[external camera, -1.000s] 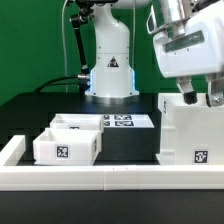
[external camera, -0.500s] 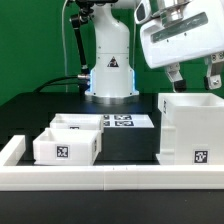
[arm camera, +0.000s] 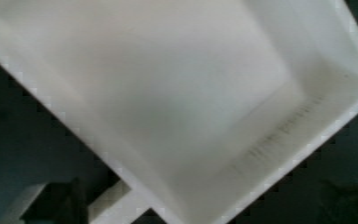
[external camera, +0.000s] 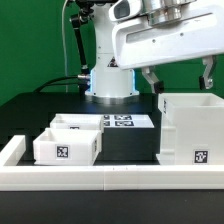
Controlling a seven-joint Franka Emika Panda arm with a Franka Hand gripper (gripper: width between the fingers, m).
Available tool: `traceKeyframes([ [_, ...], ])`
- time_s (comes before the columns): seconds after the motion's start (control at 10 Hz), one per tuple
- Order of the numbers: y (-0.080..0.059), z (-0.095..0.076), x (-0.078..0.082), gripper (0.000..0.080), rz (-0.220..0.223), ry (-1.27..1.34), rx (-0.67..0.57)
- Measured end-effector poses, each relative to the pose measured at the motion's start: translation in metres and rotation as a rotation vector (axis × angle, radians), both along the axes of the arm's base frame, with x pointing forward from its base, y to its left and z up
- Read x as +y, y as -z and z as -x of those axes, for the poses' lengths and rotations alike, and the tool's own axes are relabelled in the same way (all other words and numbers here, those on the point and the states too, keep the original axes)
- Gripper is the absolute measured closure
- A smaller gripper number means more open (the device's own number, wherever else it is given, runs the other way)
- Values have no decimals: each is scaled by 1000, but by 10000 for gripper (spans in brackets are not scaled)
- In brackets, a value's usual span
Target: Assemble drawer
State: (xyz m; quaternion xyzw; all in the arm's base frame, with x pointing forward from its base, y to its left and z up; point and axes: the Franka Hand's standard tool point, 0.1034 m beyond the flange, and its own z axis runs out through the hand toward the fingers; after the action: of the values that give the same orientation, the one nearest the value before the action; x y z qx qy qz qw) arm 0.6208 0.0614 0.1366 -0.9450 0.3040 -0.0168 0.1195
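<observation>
The large hollow white box (external camera: 190, 130) of the drawer stands at the exterior view's right, a tag on its front. Two small shallow trays (external camera: 66, 146) (external camera: 78, 122) sit at the left, one behind the other. My gripper (external camera: 178, 78) hangs just above the box's open top, jaws spread wide and empty, touching nothing. In the wrist view the box's pale inside (arm camera: 176, 90) fills the picture, blurred. My fingers show there only as dark shapes at the edge.
The marker board (external camera: 126, 121) lies flat between the trays and the box. A low white border wall (external camera: 100, 178) runs along the front. The arm's white base (external camera: 110, 70) stands behind, with a black cable at its left.
My gripper has risen from the box's top rim and shifted toward the exterior view's left. The box and trays have not moved.
</observation>
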Motion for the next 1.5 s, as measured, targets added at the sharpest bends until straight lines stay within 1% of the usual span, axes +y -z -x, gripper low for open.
traceKeyframes([
  [0.2,0,0,-1,150,15,-121,-26],
  [0.3,0,1,-4,150,29,-225,-48],
  [0.4,2,5,-21,150,49,-323,-64],
  [0.5,4,11,-37,150,60,-324,-56],
  [0.6,6,18,-51,150,83,-328,-44],
  [0.7,9,26,-61,150,102,-310,-33],
  [0.8,13,33,-70,150,123,-292,-52],
  [0.9,18,39,-78,150,132,-307,-60],
  [1.2,19,39,-77,150,131,-307,-58],
  [1.3,21,39,-79,150,134,-324,-61],
  [1.4,28,40,-91,150,142,-372,-73],
  [1.5,34,46,-102,150,174,-404,-46],
])
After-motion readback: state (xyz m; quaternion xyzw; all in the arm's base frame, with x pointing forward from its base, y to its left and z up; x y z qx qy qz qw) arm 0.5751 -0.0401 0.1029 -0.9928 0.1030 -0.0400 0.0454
